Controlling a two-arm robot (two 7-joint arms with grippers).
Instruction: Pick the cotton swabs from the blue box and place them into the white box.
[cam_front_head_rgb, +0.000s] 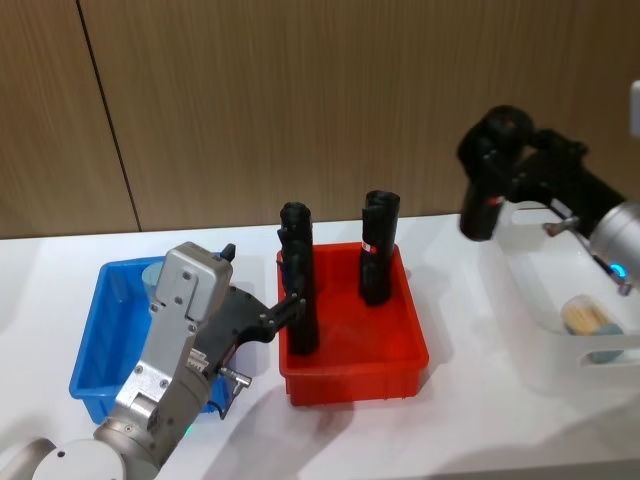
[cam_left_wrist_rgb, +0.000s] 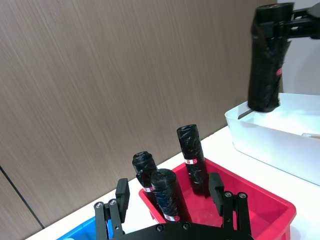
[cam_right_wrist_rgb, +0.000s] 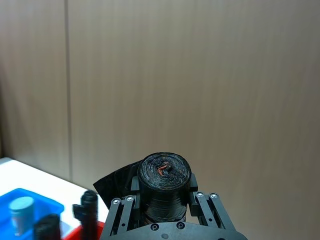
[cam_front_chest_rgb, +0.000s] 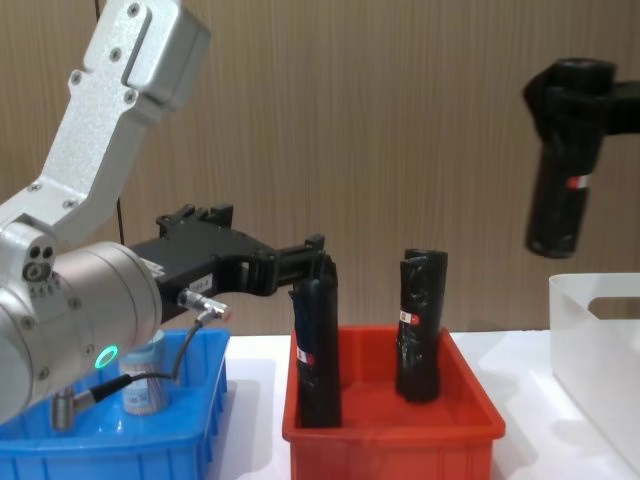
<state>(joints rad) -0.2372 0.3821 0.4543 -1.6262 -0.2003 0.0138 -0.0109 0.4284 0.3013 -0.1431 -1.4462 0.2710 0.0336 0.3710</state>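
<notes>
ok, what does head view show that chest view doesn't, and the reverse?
Head: the white box's inside, with a cotton swabs jar lying in it. Chest: that box's handle slot and the red-white labels on the standing black cylinders. Both: blue box, red bin, open left gripper at the front cylinder, right gripper holding a black cylinder up just left of the white box.
</notes>
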